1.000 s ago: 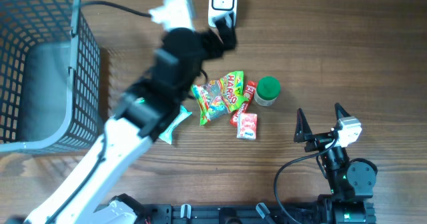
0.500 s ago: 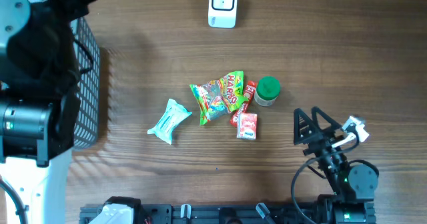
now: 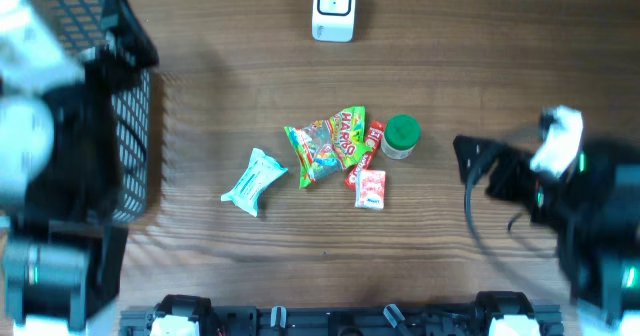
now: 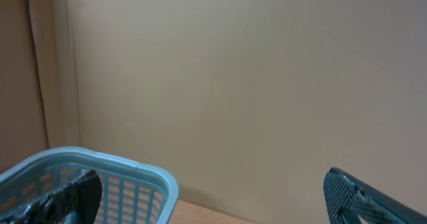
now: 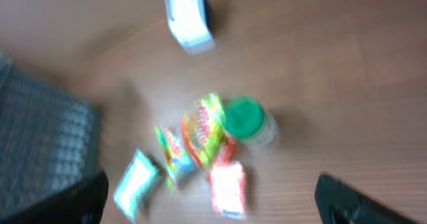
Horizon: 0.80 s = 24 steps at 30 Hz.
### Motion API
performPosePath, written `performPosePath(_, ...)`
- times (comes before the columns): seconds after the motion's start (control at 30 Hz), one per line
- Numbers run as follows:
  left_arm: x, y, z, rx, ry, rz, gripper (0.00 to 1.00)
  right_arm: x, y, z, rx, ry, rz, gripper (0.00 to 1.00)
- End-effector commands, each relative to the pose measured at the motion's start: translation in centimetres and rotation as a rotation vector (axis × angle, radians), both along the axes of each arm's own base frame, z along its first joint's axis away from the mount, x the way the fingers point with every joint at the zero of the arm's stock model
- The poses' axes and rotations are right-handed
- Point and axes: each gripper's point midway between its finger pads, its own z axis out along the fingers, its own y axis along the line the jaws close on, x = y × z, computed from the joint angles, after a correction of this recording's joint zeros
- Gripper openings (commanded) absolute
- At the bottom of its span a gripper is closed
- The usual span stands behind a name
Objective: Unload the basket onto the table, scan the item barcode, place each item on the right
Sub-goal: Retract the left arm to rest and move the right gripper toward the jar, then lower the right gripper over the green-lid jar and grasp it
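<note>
Wood bench, beige wall behind.
Both gape empty, left gripper and right gripper; right arm has risen since earlier, snacks unmoved.

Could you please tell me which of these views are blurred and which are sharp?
Overhead view: the left arm and right arm are smeared, the candy bag is crisp. Right wrist view: everything is soft, including the green-lidded jar. Left wrist view: reasonably sharp, showing the basket rim and a plain wall.
</note>
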Motion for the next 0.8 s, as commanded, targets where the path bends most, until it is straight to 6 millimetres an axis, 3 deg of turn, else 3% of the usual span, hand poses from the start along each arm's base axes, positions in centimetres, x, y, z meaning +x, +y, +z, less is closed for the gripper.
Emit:
performPosePath(0.0,-4.6,-0.1,0.8,0.004,-0.138,-0.039,1.00,2.6,-0.6,-0.7,-0.102,0.184,0.043,1.00)
performPosePath(0.13,-8.9,-1.1,1.4,0.012,-0.254,-0.124,1.00,5.5,1.5,-2.5,-0.179,0.337,0.123,0.99)
performPosePath(0.23,-10.3,-0.7,1.8,0.009,-0.276,-0.112,1.00,8.8,4.2,-3.9,-0.202,0.309,0.185,1.00)
performPosePath(0.33,-11.8,0.1,1.4,0.000,-0.274,-0.076,1.00,10.5,7.7,-4.8,-0.131,0.261,0.383,1.00)
performPosePath(0.47,-15.1,0.6,1.8,-0.006,-0.335,-0.075,1.00,11.6,6.3,-8.8,-0.267,0.361,0.335,1.00)
performPosePath(0.57,-17.0,0.8,1.9,-0.010,-0.380,-0.071,1.00,11.0,5.4,-13.7,-0.392,0.542,0.286,1.00)
performPosePath(0.77,-16.9,0.8,1.4,-0.011,-0.391,-0.071,1.00,11.1,7.5,-19.3,-0.469,0.651,0.360,1.00)
